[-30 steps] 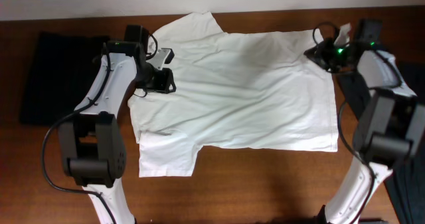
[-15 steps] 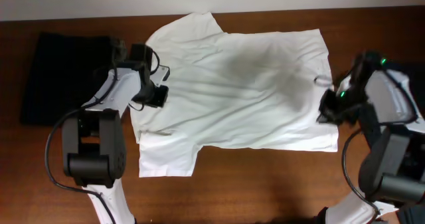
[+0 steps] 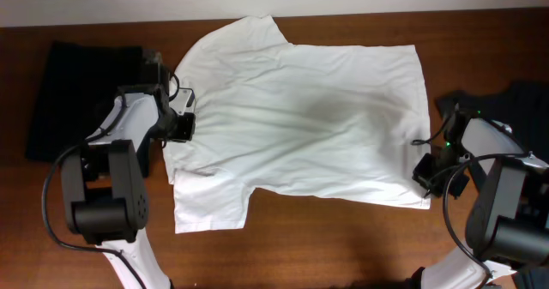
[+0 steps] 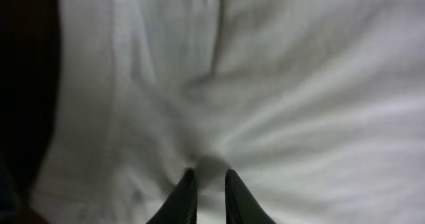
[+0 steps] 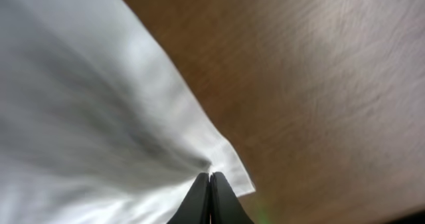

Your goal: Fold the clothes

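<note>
White T-shirt (image 3: pixel 300 117) lying flat and unfolded on the table (image 3: pixel 343 237): you see the left gripper (image 3: pixel 180 126) slightly open over cloth beside its sleeve, the right gripper (image 3: pixel 426 171) pressed together on a hem corner, and every fold yet to make.

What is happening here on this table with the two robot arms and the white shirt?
Two robot arms are handling a white T-shirt that lies spread out, not yet folded, on the wooden table. The left gripper is slightly open over the cloth at the end where the sleeves are. The right gripper is shut on a corner of the hem at the opposite end. A black garment lies on the left side of the table and a dark garment on the right; neither is held.
</note>
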Controlling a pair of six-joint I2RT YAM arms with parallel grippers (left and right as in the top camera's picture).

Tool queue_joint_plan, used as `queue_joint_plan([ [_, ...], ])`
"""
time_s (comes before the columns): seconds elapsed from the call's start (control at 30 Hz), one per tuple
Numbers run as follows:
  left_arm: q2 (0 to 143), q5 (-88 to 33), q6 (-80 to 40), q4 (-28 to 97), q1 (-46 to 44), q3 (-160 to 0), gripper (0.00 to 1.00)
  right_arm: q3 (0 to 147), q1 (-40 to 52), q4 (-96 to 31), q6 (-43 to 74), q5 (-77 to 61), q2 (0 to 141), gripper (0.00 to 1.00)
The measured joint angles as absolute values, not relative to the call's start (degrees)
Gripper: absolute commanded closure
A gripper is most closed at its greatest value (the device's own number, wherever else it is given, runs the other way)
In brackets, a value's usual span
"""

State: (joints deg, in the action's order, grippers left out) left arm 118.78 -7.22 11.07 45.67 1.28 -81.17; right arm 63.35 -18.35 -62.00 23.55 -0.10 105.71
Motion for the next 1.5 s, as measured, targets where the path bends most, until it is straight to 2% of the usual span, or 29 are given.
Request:
queue_joint_plan([
  [0.1, 118.65, -8.60, 10.94, 52.62, 1.32, -81.14, 0.82, 70.35, -18.35, -64.75, 22.68, -2.70, 105.82, 0.94],
  [0.13, 118.63, -8.80, 10.92, 53.28, 1.32, -81.03, 0.76, 72.93, -18.35, -64.90, 21.10, -4.95, 105.82, 0.92],
  [0.2, 118.56, -9.85, 10.81, 52.71, 1.32, -80.84, 0.70, 75.57, -18.13, -63.81, 17.80, -9.78, 105.82, 0.89],
  [0.3, 118.50, -14.61, 10.44, 49.52, 1.41, -80.79, 0.68, 76.66, -15.92, -61.95, 12.95, -18.02, 105.82, 0.84],
  [0.37, 118.54, -16.49, 10.00, 49.47, 1.41, -82.21, 0.66, 76.66, -13.45, -60.40, 11.31, -20.62, 105.82, 0.83],
  [0.4, 118.54, -16.93, 9.65, 49.76, 1.37, -83.59, 0.68, 76.66, -13.28, -59.99, 11.00, -21.08, 105.82, 0.89],
  [0.47, 118.54, -17.82, 9.06, 49.80, 1.32, -88.97, 0.96, 76.66, -11.31, -56.23, 11.09, -22.17, 105.82, 0.96],
  [0.5, 118.54, -18.09, 8.82, 48.86, 1.30, -90.91, 1.00, 76.60, -11.14, -55.00, 11.70, -22.31, 105.82, 0.96],
  [0.8, 123.13, -17.19, 8.56, 43.40, -0.30, -92.64, 1.00, 76.60, -11.03, -52.14, 13.52, -22.63, 105.82, 0.96],
  [0.97, 127.15, -14.90, 8.27, 35.88, -2.20, -92.53, 1.00, 76.60, -11.03, -52.12, 13.52, -22.63, 105.82, 0.96],
  [1.1, 129.73, -14.44, 2.63, 26.92, -2.46, -93.12, 1.00, 76.60, -11.03, -52.03, 13.54, -22.63, 105.82, 0.96],
  [1.2, 131.59, -15.94, -0.75, 24.60, -2.39, -95.15, 0.99, 76.60, -11.03, -52.07, 13.54, -22.63, 105.82, 0.96],
  [1.3, 134.56, -16.60, -2.28, 29.17, -2.39, -102.13, 0.94, 76.60, -11.03, -51.83, 13.54, -22.63, 105.82, 0.96],
  [1.37, 136.07, -17.17, -2.68, 33.98, -2.39, -110.06, 0.86, 76.60, -11.03, -51.75, 13.52, -22.63, 105.82, 0.95],
  [1.43, 136.49, -17.41, -2.28, 42.15, -2.39, -119.55, 0.70, 76.60, -11.03, -51.72, 13.52, -22.61, 105.82, 0.90],
  [1.47, 136.53, -17.58, -1.26, 46.57, -2.39, -124.75, 0.66, 76.60, -11.05, -51.79, 13.63, -22.59, 105.82, 0.86],
  [1.5, 136.49, -17.74, 0.47, 53.30, -2.39, -132.42, 0.65, 76.60, -11.05, -51.72, 13.63, -22.44, 105.82, 0.80],
])
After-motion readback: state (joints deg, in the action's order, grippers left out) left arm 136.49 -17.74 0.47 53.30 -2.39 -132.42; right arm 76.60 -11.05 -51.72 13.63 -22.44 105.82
